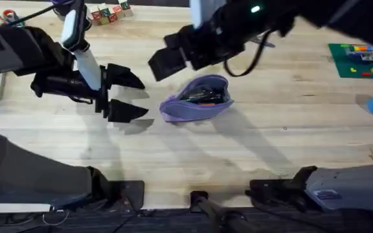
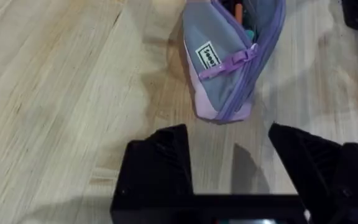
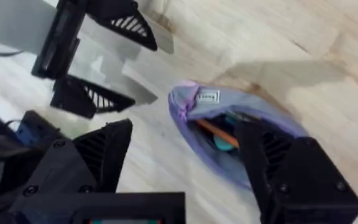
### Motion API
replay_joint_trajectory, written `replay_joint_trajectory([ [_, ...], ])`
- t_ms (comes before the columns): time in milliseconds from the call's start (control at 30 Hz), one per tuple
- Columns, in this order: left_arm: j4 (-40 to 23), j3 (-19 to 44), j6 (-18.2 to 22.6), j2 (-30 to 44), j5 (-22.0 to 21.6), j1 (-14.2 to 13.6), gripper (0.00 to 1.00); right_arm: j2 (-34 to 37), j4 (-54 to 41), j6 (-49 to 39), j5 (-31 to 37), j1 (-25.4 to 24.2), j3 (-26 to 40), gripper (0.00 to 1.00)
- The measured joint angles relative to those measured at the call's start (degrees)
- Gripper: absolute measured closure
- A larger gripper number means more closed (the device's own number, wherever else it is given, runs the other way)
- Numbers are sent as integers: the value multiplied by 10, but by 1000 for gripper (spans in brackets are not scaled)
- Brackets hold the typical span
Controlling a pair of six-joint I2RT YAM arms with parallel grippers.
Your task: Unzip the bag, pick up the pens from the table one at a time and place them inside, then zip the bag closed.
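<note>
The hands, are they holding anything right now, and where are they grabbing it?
Nothing is held. The left hand is open beside the bag, apart from it. The right hand is open above the bag's unzipped top, not gripping it.

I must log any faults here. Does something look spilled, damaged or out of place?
Nothing stands out. The bag lies intact on the table, unzipped, with an orange pen inside. The left gripper is open beside it, apart.

Overhead looking down and forward; both wrist views close, angled down, sharing the bag (image 1: 197,98)
</note>
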Motion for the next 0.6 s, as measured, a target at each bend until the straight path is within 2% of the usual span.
replay_joint_trajectory([
  [267,0,0,0,0,0,0,181,43,52,14,59,52,0,5],
  [600,0,0,0,0,0,0,181,91,40,15,73,56,0,5],
])
